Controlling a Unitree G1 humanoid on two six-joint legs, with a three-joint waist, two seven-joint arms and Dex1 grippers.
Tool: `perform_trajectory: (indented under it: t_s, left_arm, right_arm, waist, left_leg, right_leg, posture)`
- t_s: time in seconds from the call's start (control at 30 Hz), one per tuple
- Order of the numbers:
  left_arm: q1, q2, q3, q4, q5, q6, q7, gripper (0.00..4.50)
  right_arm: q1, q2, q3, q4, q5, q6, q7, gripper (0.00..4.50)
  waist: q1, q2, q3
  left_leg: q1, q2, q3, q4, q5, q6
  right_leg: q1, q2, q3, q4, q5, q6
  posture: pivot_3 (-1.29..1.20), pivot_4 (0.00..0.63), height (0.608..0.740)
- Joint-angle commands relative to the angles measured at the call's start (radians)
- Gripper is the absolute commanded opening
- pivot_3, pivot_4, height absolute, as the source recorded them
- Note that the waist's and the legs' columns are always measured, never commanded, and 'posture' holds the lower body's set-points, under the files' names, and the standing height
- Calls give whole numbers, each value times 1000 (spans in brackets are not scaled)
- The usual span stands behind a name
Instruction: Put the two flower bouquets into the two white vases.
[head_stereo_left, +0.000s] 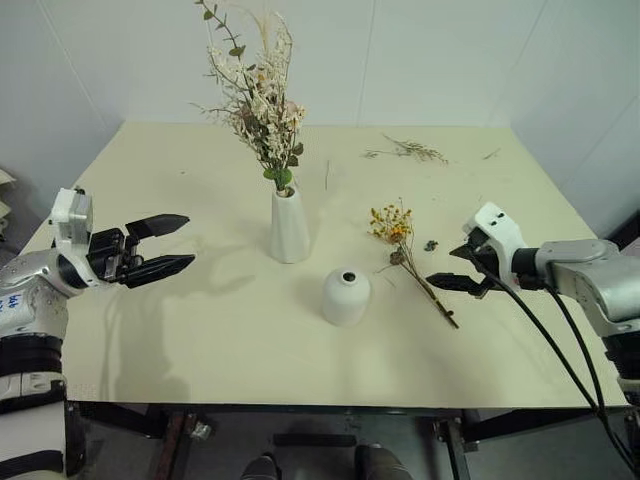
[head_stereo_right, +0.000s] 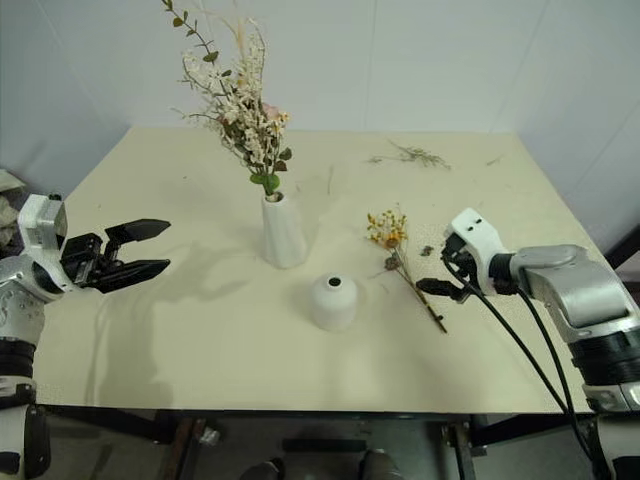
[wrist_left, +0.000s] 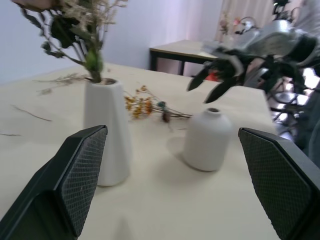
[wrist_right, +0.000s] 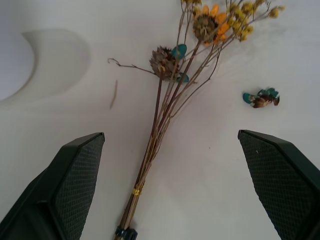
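Observation:
The larger bouquet (head_stereo_left: 262, 100) of pale flowers and green sprigs stands upright in the tall cone vase (head_stereo_left: 288, 226) near the table's middle. In front of it sits the short dome vase (head_stereo_left: 346, 296), with nothing in its mouth. The thin yellow-orange bouquet (head_stereo_left: 398, 232) lies flat on the table to the right, its stems running toward the front right. My right gripper (head_stereo_left: 452, 267) hangs open just above the stems' end; in the right wrist view the stems (wrist_right: 161, 115) lie between its two fingers. My left gripper (head_stereo_left: 172, 246) is open and holds nothing, well left of the tall vase.
Loose dried sprigs (head_stereo_left: 410, 150) lie at the table's (head_stereo_left: 200, 360) far right back. A small teal and brown fragment (wrist_right: 260, 98) rests beside the yellow bouquet. A thin twig (head_stereo_left: 326, 175) lies behind the tall vase. White walls close the back and sides.

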Motion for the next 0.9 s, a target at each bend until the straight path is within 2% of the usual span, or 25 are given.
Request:
perform_trajectory:
  t_s: [0.03, 0.2, 0.33, 0.57, 0.73, 0.83, 0.9]
  left_arm:
    - [41, 39, 69, -90, -79, 35, -112, 4477]
    - [175, 81, 155, -201, -133, 77, -109, 4477]
    - [242, 80, 223, -280, -171, 108, -62, 4477]
    - [306, 72, 286, -355, -187, 140, -32, 4477]
    - [317, 68, 305, -378, -207, 166, -30, 4477]
    - [314, 71, 304, -373, -207, 177, -35, 4500]
    - [308, 70, 298, -375, -206, 182, -32, 4500]
  right_arm:
    - [-86, 33, 31, 60, -47, 40, 15, 4500]
    - [-202, 95, 143, 210, -147, 77, 34, 4500]
    - [-271, 141, 187, 311, -193, 97, 65, 4500]
    - [-310, 190, 228, 392, -261, 101, 97, 4500]
    - [-303, 177, 275, 399, -318, 119, 123, 4500]
    - [-303, 178, 267, 398, -333, 130, 126, 3968]
    - [-301, 183, 252, 394, -334, 138, 123, 3354]
  waist:
    - [0, 0, 0]
    - [-4, 0, 0]
    - [-3, 0, 0]
    - [-1, 1, 0]
    - [-2, 0, 0]
    - [0, 0, 0]
    - [0, 0, 0]
  left_leg:
    - [0, 0, 0, 0, 0, 0]
    - [1, 0, 1, -1, 0, 0]
    - [0, 0, 1, -2, 0, 0]
    - [0, 0, 1, -3, 0, 0]
    - [0, 0, 1, -2, 0, 0]
    - [1, 0, 1, -2, 0, 0]
    - [1, 0, 1, -2, 0, 0]
  right_leg:
    - [0, 0, 0, 0, 0, 0]
    - [-1, 0, 0, 0, 0, -1]
    - [-2, 0, 0, 0, -1, -2]
    - [-1, 0, 0, -1, -1, -2]
    - [-1, 0, 0, -1, -1, -2]
    - [-1, 0, 0, -1, -1, -2]
    - [-1, 0, 0, -1, -1, -2]
  posture:
    - [0, 150, 740]
    - [0, 150, 740]
    - [0, 150, 740]
    - [0, 150, 740]
    - [0, 150, 740]
    - [0, 150, 740]
    - [0, 150, 740]
